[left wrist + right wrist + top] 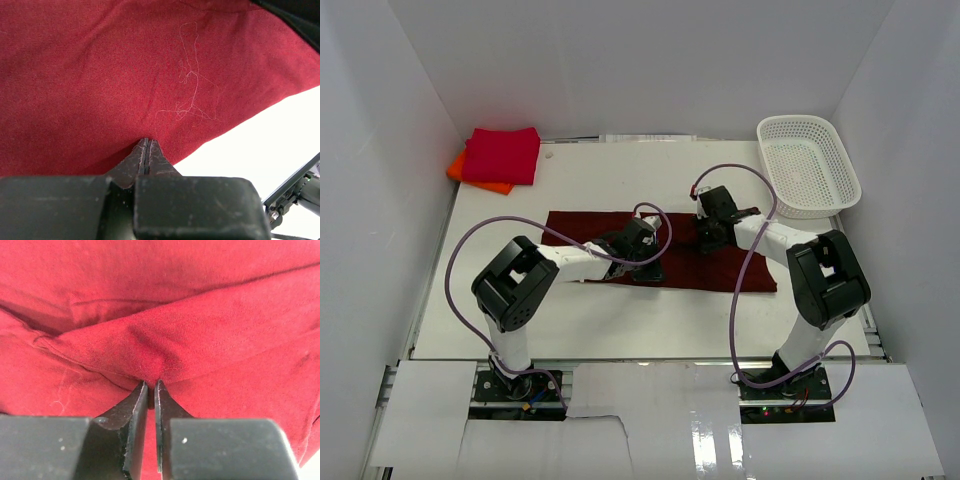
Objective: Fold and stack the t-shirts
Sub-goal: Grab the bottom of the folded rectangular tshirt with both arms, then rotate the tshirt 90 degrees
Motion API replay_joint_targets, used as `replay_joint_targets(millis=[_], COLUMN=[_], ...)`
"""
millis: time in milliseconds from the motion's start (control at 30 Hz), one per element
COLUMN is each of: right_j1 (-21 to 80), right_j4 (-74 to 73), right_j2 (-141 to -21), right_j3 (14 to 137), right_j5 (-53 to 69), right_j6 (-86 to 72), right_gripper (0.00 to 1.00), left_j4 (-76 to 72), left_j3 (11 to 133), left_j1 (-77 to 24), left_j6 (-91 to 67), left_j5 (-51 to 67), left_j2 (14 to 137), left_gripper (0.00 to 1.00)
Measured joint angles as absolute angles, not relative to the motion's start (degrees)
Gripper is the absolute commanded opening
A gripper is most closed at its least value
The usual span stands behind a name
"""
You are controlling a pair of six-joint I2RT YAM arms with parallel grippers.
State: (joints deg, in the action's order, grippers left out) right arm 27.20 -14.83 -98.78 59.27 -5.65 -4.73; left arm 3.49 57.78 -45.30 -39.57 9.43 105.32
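The maroon t-shirt (582,228) lies flat on the counter (620,175); the right pincer (151,385) nips a raised fold, the left pincer (146,142) sits closed at its edge (grip unclear), likely so 2 arms fold it together.

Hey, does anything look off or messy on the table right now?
A loose pale thread lies tangled on the maroon shirt. At the far-left corner, the orange shirt pokes out from under the crimson shirt.

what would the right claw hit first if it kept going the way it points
The maroon t-shirt: the right claw points straight into a raised fold of it, its tips seemingly pinching that cloth.
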Motion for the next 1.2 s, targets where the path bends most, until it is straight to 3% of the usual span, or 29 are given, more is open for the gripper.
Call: replay_joint_targets(millis=[267, 600, 767, 1133, 1200], right_j1=[27.2, 27.2, 27.2, 27.1, 27.0], right_j4=[-15.1, -15.9, -15.4, -12.2, -12.0], right_j2=[-99.7, -109.9, -115.4, -114.3, -111.2], right_j3=[63.1, 77.5, 83.4, 82.5, 80.5], right_j5=[-5.3, -4.4, -5.5, -9.1, -9.0], right_j6=[-4.8, -4.3, -4.0, -4.5, -5.3], right_gripper=[0.16, 0.25, 0.37, 0.43, 0.54], left_j4=[1.9, 1.0, 0.3, 0.0, 0.1], left_j3=[57.0, 56.4, 55.9, 55.7, 55.7], left_j1=[-45.3, -45.5, -45.6, -46.1, -46.3], left_j6=[-40.1, -40.4, -40.6, -40.6, -40.6], left_j5=[9.6, 9.6, 9.6, 9.5, 9.5], left_j2=[105.3, 105.1, 104.9, 104.8, 104.7], left_gripper=[0.00, 0.00, 0.00, 0.00, 0.00])
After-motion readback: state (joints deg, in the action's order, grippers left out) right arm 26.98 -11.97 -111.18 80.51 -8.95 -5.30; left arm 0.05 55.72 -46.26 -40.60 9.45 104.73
